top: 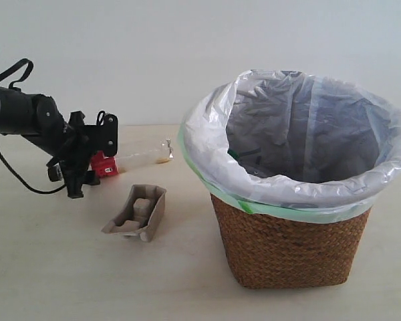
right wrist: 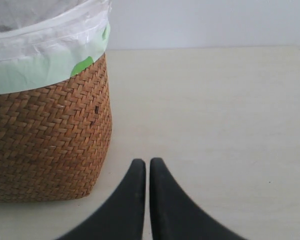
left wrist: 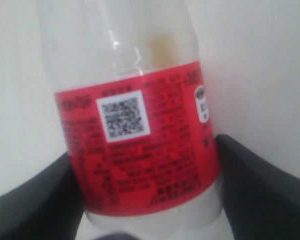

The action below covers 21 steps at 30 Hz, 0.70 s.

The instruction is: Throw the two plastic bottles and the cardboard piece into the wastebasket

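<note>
The exterior view looks from slightly above the table [top: 47, 267] toward a pale wall, with the wastebasket [top: 291, 241] close on its right. The left wrist view looks out between the left jaws, so near the red-labelled bottle [left wrist: 140, 145] that it fills the picture. The right wrist view sits low, looking past the right jaws. Both wrist views share their subject with the exterior view.

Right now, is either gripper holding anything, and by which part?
The left gripper clasps the red-label bottle at its labelled body; the right gripper is shut, empty.
</note>
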Tool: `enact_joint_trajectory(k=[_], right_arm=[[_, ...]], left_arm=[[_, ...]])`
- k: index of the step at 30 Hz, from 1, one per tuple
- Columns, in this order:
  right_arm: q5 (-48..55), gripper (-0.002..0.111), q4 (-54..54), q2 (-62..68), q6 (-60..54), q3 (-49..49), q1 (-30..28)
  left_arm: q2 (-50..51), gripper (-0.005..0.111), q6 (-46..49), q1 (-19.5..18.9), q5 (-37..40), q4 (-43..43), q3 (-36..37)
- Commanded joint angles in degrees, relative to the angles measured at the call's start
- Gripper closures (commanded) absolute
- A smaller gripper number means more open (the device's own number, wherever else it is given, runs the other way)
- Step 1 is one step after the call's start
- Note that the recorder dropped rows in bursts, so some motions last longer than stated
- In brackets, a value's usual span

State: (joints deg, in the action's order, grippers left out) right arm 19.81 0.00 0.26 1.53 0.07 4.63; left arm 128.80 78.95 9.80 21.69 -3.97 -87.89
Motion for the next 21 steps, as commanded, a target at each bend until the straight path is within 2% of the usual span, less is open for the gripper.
enact_joint_trajectory(k=[1,3,5,13,21], right_arm=[[-0.44,0.108,-0.37,-0.26,-0.26,-0.07,-0.35],[-0.44,0.108,-0.37,-0.26,-0.26,-0.07,-0.35],[-0.44,0.108,-0.37,-0.26,-0.26,-0.07,-0.35],[-0.44,0.108,-0.37,-0.26,-0.26,-0.07,-0.35],[-0.44,0.108,-0.37,-0.26,-0.26,-0.07,-0.35]], left_arm=[[-2.87,0.103,-4.82,-0.39,4.30,1.06,0.27],[-5.27,0.103,-6.08,-0.61,6.92,1.07,0.27],[-8.07,0.103,-11.41,-1.30,8.66,1.07,0.27],[-21.18,0.103,-49.03,-4.99,17.43,17.04,0.27],[-30.55,0.103,-69.40,-9.20,29.77,24.25,0.27]])
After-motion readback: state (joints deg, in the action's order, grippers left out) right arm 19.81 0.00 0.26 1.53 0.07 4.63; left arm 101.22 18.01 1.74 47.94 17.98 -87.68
